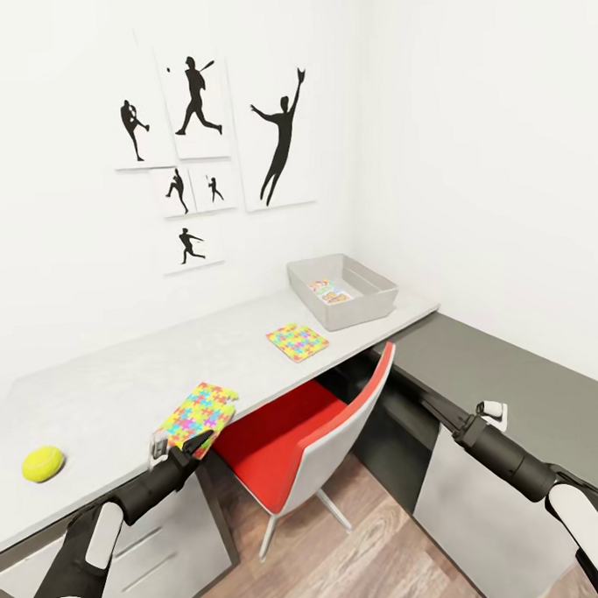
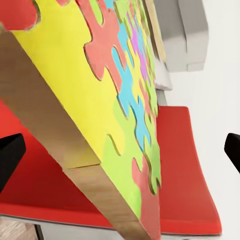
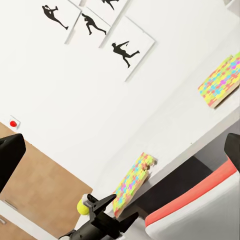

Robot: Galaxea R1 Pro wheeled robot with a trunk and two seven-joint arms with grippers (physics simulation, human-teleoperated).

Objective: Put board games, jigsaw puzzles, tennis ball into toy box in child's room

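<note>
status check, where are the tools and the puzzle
Left tool at the near jigsaw puzzle, grip unconfirmed. Right tool idle, open. Red chair below.

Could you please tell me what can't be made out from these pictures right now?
- Left hand grip on the near jigsaw puzzle: contact too small in head view.
- Toy box contents: colourful items too small to identify.
- Right hand: fingers hidden behind the wrist.

head high, wrists near jigsaw puzzle [image 2: 120,100]
</note>
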